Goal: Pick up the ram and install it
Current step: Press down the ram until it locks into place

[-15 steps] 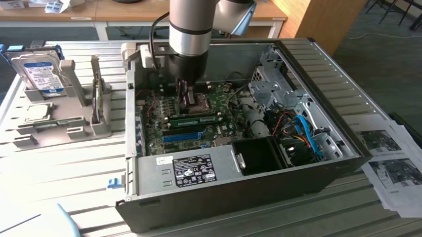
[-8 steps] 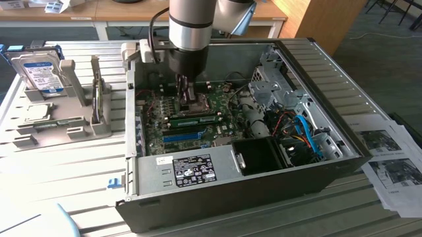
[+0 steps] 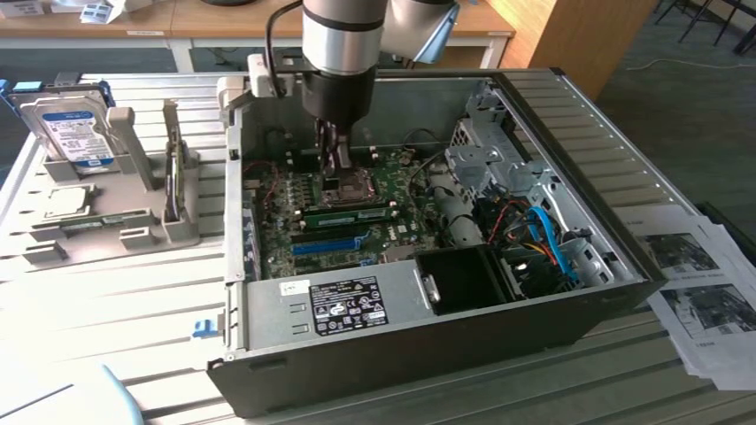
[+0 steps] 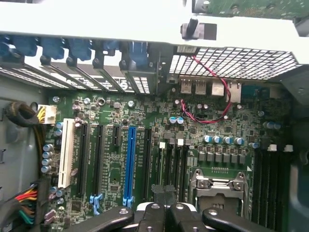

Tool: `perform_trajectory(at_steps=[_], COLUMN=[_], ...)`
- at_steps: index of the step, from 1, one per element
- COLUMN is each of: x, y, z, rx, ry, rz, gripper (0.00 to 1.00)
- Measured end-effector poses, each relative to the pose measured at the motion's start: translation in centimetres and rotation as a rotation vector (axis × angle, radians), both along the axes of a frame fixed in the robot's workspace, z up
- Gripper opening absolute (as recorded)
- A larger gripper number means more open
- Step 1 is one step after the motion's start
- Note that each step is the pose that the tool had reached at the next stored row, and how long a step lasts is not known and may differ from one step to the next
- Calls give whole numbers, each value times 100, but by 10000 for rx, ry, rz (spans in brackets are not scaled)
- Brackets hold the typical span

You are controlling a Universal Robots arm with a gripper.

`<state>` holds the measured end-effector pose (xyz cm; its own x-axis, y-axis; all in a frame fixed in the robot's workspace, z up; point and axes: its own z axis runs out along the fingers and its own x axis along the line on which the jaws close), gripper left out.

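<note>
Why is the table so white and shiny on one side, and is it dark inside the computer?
In the exterior view, strong light washes out the pale slatted table at that view's left, while the open black computer case lies dimmer. In the wrist view, the case's pale metal rim glares white; the green motherboard looks evenly lit.

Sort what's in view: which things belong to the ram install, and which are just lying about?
Job: ram, gripper, motherboard, computer case.
Lying about: hard drive, grey parts holder, printed sheets.
</note>
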<state>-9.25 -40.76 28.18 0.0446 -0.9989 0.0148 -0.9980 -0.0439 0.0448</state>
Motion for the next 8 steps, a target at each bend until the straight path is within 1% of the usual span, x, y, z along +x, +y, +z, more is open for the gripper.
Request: perform_trajectory(at_steps=[8], x=[0], y=[0], z=[154], rx=[0], ry=[0], rz=[1], gripper=[9])
